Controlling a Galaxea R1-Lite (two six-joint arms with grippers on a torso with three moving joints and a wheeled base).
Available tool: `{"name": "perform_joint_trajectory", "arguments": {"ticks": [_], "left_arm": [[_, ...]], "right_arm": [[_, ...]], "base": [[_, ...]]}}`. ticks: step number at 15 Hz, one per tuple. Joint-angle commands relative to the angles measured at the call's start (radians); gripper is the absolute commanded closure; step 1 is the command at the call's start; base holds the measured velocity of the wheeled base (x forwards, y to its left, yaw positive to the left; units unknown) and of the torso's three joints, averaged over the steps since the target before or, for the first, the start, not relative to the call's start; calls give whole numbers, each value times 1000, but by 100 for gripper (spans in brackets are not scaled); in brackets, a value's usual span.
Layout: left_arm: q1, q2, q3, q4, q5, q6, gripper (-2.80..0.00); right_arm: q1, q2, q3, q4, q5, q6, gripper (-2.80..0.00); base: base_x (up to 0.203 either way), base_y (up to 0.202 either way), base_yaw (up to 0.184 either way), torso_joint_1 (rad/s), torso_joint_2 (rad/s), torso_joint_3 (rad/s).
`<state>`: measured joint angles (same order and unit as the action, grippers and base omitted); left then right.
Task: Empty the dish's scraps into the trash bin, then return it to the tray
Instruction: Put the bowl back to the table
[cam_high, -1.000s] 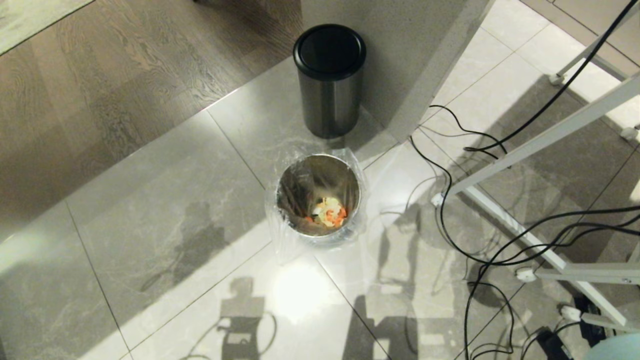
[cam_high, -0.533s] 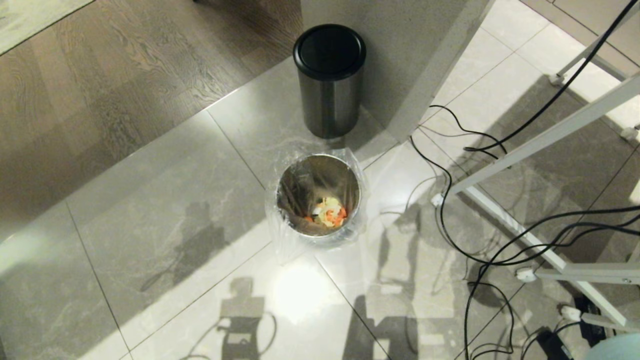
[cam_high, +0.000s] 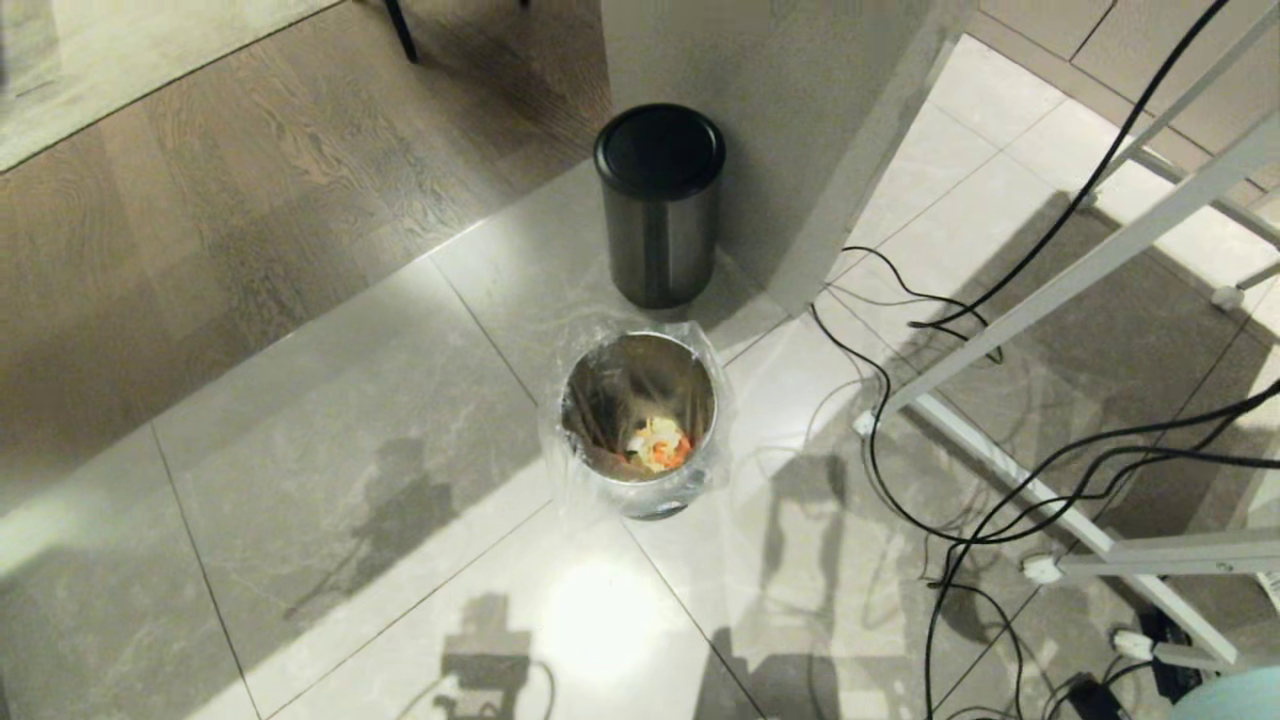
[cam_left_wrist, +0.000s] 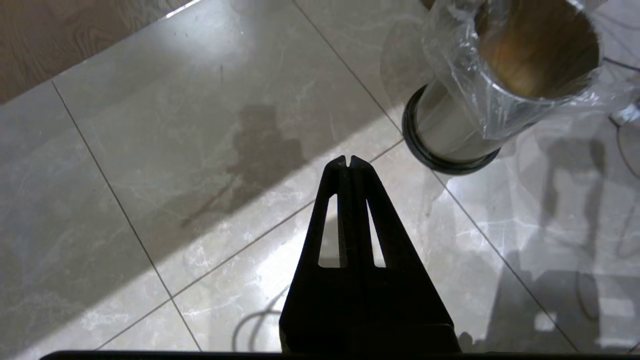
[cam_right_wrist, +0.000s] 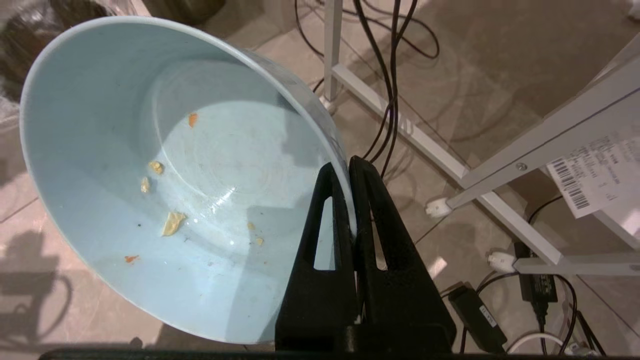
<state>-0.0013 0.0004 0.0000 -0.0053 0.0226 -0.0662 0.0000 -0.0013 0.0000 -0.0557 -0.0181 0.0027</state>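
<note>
The small steel trash bin (cam_high: 640, 425) stands on the pale floor tiles (cam_high: 330, 420), its clear bag liner (cam_left_wrist: 460, 75) folded over the rim, and the scraps (cam_high: 658, 444) lie in a heap at its bottom. Just behind it, toward the grey wall corner (cam_high: 800, 150), stands a taller dark bin (cam_high: 660, 205) with a black lid; the two are near but apart. To the bin's left the tiles lie open as far as the edge where the wooden flooring (cam_high: 200, 200) begins. To its right the room is tighter: black cables (cam_high: 900, 480) loop across the tiles around the white legs of a frame (cam_high: 1050, 290).

The right tool (cam_right_wrist: 350, 167) is closed on the rim of the light-blue dish (cam_right_wrist: 150, 165), one finger inside the wall and one outside. The dish is held tilted above the tiles, with only a few crumbs stuck inside. The left tool (cam_left_wrist: 348, 161) hangs over open tiles near the bin's black base ring (cam_left_wrist: 440, 160), fingers pressed together and gripping nothing.
</note>
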Motion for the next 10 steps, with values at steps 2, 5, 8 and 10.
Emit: {"name": "perform_joint_trajectory", "arguments": {"ticks": [2, 5, 8, 10], "left_arm": [[0, 1, 0, -1, 0, 0, 0], [0, 1, 0, -1, 0, -1, 0], [1, 1, 0, -1, 0, 0, 0], [1, 1, 0, -1, 0, -1, 0]], "right_arm": [[0, 1, 0, -1, 0, 0, 0], [0, 1, 0, -1, 0, 0, 0], [0, 1, 0, -1, 0, 0, 0], [0, 1, 0, 0, 0, 0, 0]], "base": [[0, 0, 0, 2, 1, 204], [0, 0, 0, 5, 2, 203], [0, 0, 0, 3, 2, 203], [0, 0, 0, 7, 4, 197]]}}
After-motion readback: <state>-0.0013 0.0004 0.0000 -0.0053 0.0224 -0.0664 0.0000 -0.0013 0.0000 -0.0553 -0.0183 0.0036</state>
